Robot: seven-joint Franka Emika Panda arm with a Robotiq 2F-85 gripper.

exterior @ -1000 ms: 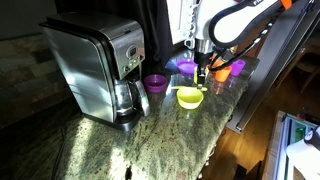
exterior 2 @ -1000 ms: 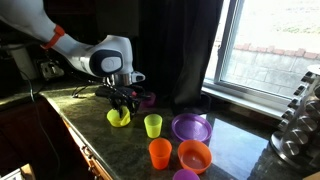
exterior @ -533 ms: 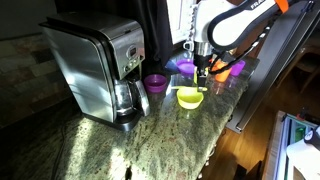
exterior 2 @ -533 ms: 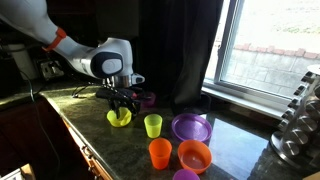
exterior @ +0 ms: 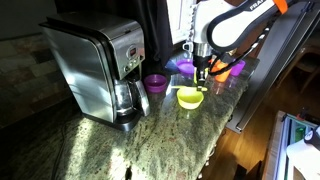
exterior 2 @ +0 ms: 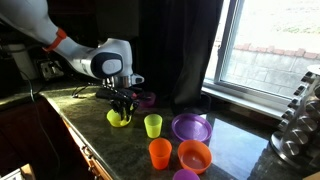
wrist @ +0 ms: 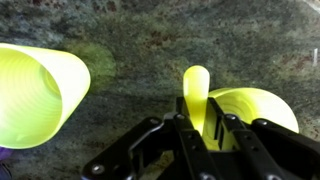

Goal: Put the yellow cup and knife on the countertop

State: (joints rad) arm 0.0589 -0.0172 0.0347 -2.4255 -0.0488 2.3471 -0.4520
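The gripper [wrist: 200,128] pinches the knife [wrist: 196,88] over the yellow-green bowl [wrist: 255,108]; best lift slowly and lay it flat on the countertop [wrist: 130,40] beside that bowl.

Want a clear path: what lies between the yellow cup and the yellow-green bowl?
Bare granite countertop, per the wrist view; the knife in the pincer overlaps the yellow-green bowl.

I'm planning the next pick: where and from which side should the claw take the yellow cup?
Take the yellow cup by its rim from above, with one finger inside the wall and one outside. It stands upright with its mouth open upward and has no handle. It also stands apart from the orange cup and the bowl.
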